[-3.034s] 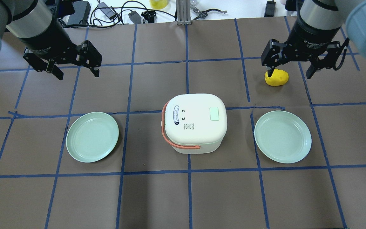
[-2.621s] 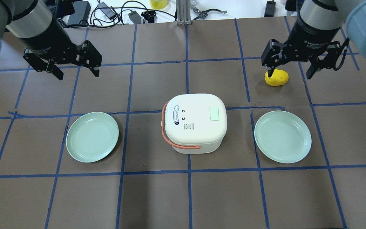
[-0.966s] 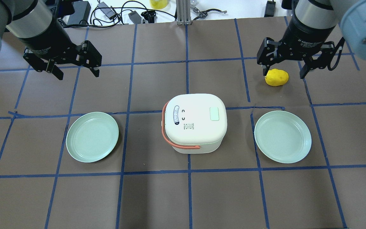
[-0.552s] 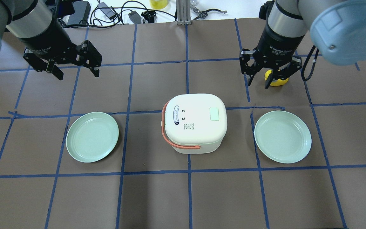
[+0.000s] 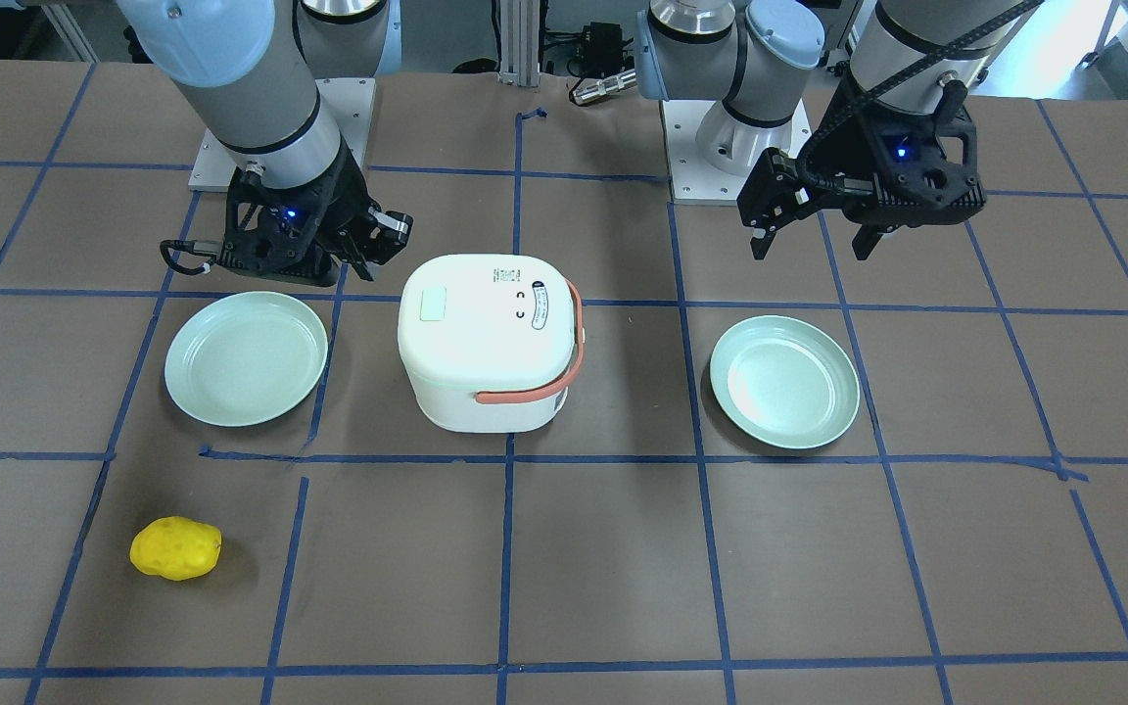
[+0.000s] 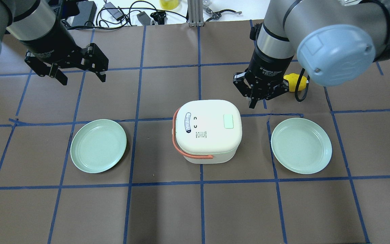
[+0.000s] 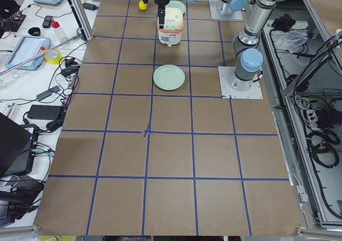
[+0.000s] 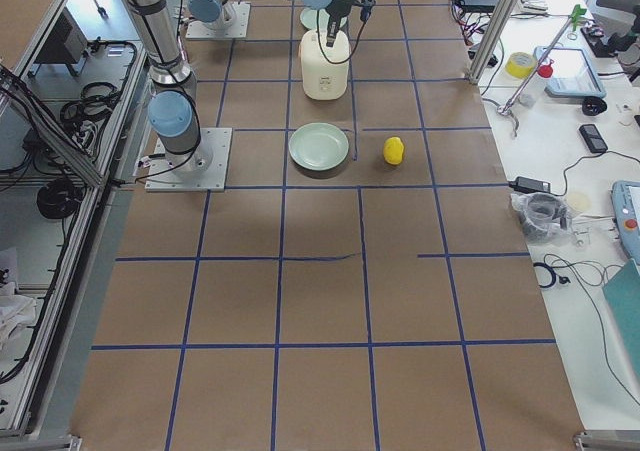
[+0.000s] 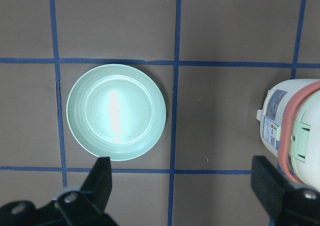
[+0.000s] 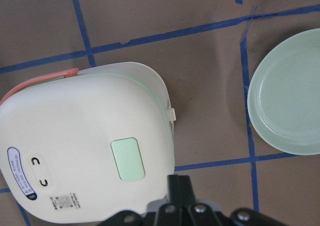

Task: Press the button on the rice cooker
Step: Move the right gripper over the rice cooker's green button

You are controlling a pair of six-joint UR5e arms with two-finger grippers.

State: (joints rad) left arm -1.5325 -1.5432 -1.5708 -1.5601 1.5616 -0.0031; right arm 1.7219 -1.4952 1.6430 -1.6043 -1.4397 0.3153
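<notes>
The white rice cooker (image 6: 207, 130) with an orange handle stands mid-table. Its pale green button (image 6: 228, 121) is on the lid's right side. It also shows in the front view (image 5: 435, 305) and the right wrist view (image 10: 128, 159). My right gripper (image 6: 254, 101) is shut and empty. It hovers just past the cooker's far right corner, and in the right wrist view (image 10: 180, 186) its joined fingers sit just right of the button. My left gripper (image 6: 81, 76) is open and empty, far left at the back, clear of the cooker.
Two pale green plates lie left (image 6: 98, 145) and right (image 6: 301, 145) of the cooker. A yellow lumpy object (image 6: 295, 81) lies behind my right arm, partly hidden. Cables and tools lie along the table's far edge.
My right arm has swung left and nearer, from over the yellow object to the cooker's far right corner, and its gripper has shut. The left arm has not moved.
</notes>
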